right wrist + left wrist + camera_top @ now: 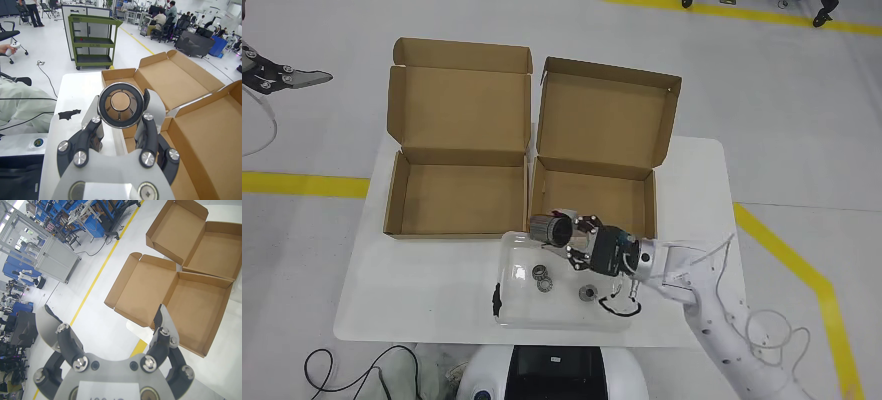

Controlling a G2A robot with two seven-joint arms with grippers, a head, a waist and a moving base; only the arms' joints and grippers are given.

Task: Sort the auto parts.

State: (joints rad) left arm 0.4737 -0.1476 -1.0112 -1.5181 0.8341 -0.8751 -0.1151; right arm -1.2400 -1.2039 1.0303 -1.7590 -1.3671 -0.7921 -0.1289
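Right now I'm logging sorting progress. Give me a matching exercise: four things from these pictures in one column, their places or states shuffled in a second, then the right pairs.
1. hollow steel cylinder with black rim
2. left pincer
3. brown cardboard boxes
4. small metal rings

A. lying in the clear plastic tray
B. empty, lids open
C. open, holding nothing
D. clamped in the right pincer

Pairs: 1-D, 2-C, 3-B, 4-A

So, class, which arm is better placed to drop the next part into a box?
Right: the right gripper holds a cylindrical part by the cardboard box; the left gripper hangs open over the floor.
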